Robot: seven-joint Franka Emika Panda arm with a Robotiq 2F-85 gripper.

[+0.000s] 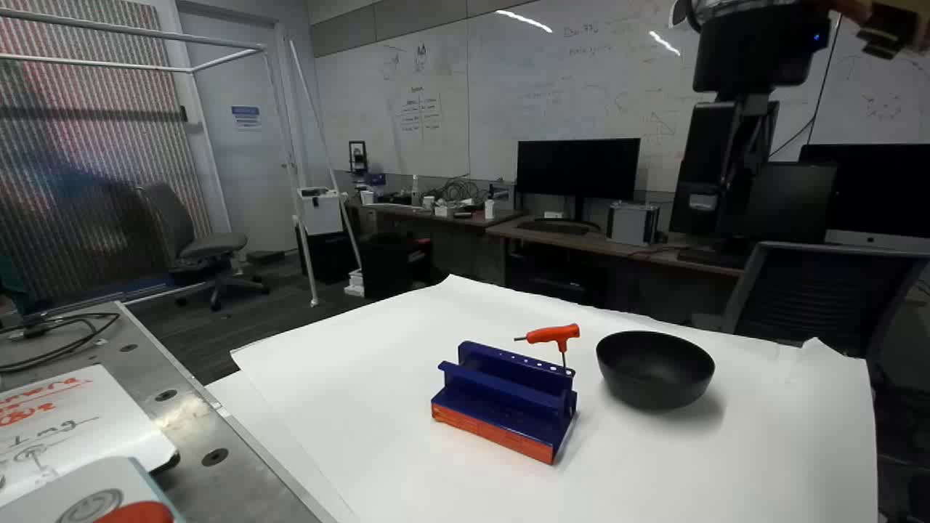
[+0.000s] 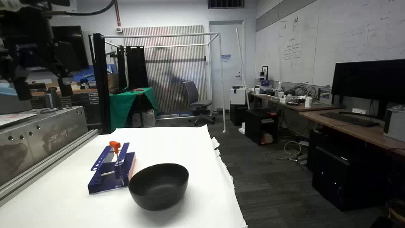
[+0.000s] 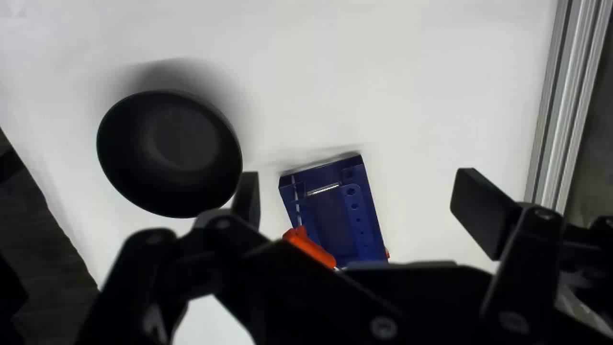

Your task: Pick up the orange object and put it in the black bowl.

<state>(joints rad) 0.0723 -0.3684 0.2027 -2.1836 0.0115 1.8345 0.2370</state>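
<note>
One orange T-handled tool [image 1: 559, 335] is standing shaft-down in a blue block [image 1: 503, 398]; one black bowl [image 1: 657, 374] is sitting near the block. One gripper [image 2: 45, 91] is hanging aloft, its fingers standing wide apart.

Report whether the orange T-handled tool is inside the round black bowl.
Out: both exterior views show the orange tool in the blue ridged block.
</note>
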